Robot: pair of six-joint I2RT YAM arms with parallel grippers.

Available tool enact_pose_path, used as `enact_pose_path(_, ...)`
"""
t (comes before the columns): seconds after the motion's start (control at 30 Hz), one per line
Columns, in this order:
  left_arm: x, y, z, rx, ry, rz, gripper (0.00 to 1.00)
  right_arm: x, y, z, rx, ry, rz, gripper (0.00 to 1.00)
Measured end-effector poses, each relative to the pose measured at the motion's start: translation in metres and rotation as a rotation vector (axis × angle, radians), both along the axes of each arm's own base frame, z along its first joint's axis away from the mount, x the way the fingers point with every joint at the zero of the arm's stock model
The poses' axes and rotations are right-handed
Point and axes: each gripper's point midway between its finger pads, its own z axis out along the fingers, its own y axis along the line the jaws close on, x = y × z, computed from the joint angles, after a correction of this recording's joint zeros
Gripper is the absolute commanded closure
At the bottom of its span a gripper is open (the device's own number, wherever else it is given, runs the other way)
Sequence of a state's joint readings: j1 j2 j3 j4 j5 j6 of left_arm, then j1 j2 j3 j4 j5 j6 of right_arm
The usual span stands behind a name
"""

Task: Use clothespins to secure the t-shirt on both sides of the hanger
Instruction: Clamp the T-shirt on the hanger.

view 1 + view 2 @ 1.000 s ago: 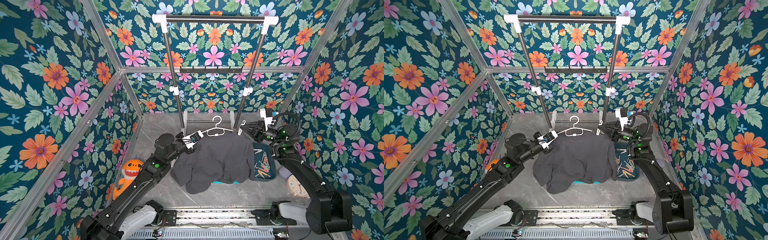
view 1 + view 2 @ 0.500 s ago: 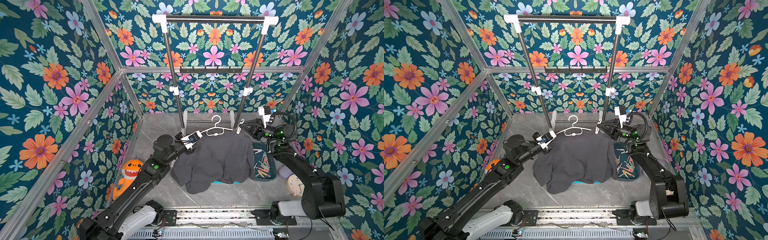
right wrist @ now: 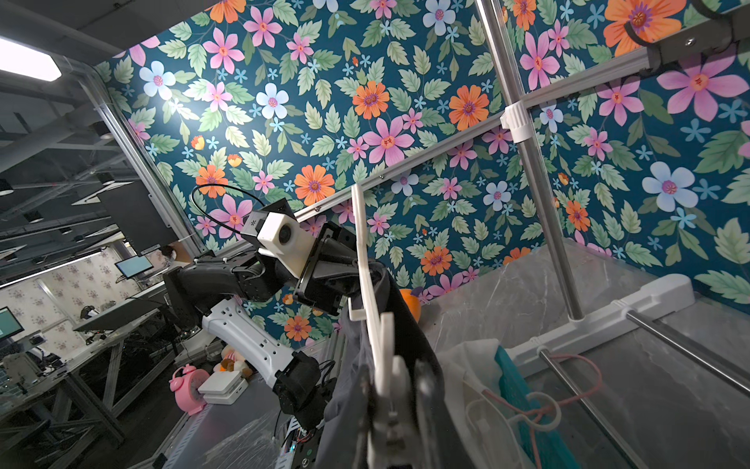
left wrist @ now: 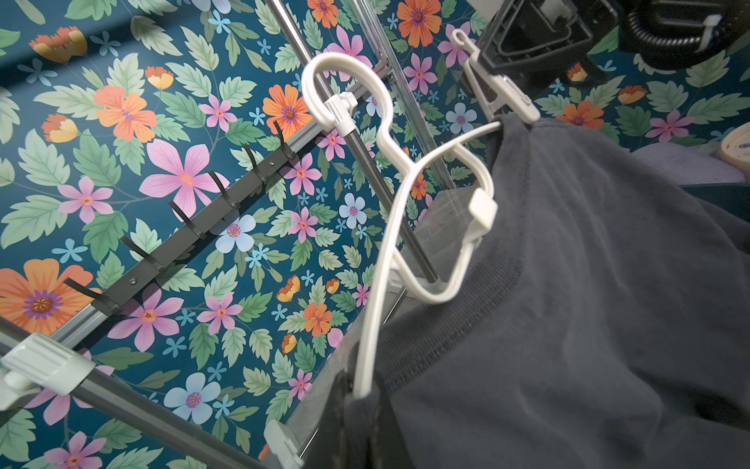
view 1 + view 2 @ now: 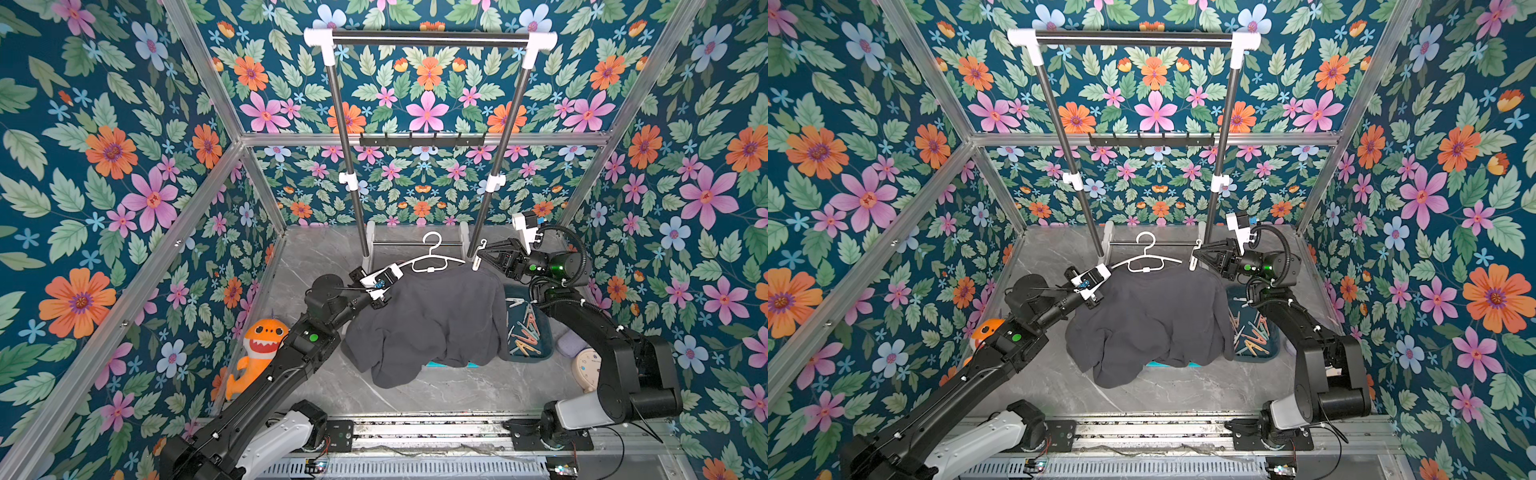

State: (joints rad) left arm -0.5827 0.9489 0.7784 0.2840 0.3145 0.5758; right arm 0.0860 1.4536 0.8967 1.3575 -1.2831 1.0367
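Nearest me, the right arm (image 5: 615, 353) has pulled its elbow in from the side wall over the last second. That has carried the right fingers (image 5: 482, 257) a little closer to the hanger (image 5: 432, 262). The left arm (image 5: 291, 361) has not budged.

The dark t-shirt (image 5: 428, 320) drapes off the hanger with its hem bunched on the bench (image 5: 478, 390). The spare clothespins (image 5: 524, 332) lie in the teal tray (image 5: 547, 332) just beside it.

Further in, the left fingers (image 4: 355, 400) are clamped tight on the hanger's left end with shirt fabric in the grip, and I judge they are holding it up. The right fingers are closed on the handle end of a white clothespin (image 4: 497, 91), whose nose now touches the shirt shoulder at the hanger's right tip. I can't tell whether its mouth is astride cloth and hanger arm or only pressed against them.

I read this as the first pin going on, with neither side secured yet. The right forearm reaches roughly level, wrist pointing across at the left one, and the left forearm climbs from the front rail. Behind both stands the garment rack (image 5: 353, 166).
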Motion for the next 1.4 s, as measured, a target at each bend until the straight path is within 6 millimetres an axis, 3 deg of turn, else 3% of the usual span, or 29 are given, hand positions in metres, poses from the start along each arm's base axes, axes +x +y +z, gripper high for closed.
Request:
enact_pose_path(0.17, -0.002, -0.002, 0.014, -0.044, -0.024, -0.017, 1.00, -0.009, 0.000, 0.006, 0.002, -0.035, 0.004, 1.00)
enact_pose_path(0.43, 0.000, -0.003, 0.020, -0.063, -0.018, -0.020, 1.00, -0.007, 0.000, 0.005, 0.010, -0.031, -0.005, 0.97)
enact_pose_path(0.6, 0.000, -0.003, 0.016, -0.065, -0.007, -0.019, 1.00, -0.007, -0.001, 0.005, 0.010, -0.028, -0.006, 0.76)
enact_pose_path(0.87, 0.000, -0.002, 0.016, -0.083, -0.008, -0.017, 1.00, -0.007, -0.004, 0.004, -0.010, -0.011, -0.013, 0.14)
enact_pose_path(1.2, 0.000, 0.002, 0.015, -0.086, -0.012, 0.003, 1.00, -0.019, -0.015, 0.011, -0.071, -0.031, -0.124, 0.11)
enact_pose_path(1.4, 0.005, -0.002, 0.013, -0.057, -0.008, 0.003, 1.00, -0.025, -0.021, -0.001, -0.143, -0.031, -0.228, 0.11)
